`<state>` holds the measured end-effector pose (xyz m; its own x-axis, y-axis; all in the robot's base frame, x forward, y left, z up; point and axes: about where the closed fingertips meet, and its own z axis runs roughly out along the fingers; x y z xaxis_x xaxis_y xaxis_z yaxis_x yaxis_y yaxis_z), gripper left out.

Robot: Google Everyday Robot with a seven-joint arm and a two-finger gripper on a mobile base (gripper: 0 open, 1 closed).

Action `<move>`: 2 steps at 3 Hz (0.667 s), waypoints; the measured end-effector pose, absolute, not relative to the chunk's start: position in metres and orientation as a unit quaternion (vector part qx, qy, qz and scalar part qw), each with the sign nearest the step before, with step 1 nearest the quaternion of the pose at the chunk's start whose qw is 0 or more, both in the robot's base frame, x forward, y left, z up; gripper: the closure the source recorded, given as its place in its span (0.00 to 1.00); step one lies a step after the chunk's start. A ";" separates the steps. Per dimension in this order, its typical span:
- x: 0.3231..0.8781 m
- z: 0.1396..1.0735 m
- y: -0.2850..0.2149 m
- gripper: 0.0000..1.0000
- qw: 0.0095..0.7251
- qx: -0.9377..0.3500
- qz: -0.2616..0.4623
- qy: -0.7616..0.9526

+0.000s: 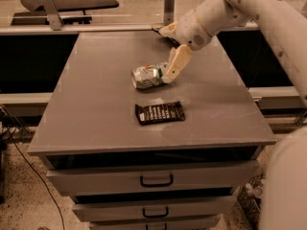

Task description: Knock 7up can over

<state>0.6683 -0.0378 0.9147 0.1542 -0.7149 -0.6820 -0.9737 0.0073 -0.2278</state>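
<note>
The 7up can [146, 76] lies on its side on the grey table top [96, 95], with its silver top pointing left and its white and green label showing. My gripper [166, 54] is just to the right of the can and slightly above it. It is open and holds nothing. Its lower cream finger [175, 63] reaches down and touches the can's right end. The upper finger [168, 30] points left, away from the can.
A flat dark snack packet [159, 113] lies on the table in front of the can. Another dark object [158, 29] is partly hidden behind the gripper at the back edge. Drawers with handles [156, 180] sit below the table front.
</note>
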 end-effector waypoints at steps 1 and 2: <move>0.675 0.929 -0.077 0.00 0.394 -0.631 0.185 0.642; 0.676 0.927 -0.077 0.00 0.392 -0.631 0.183 0.643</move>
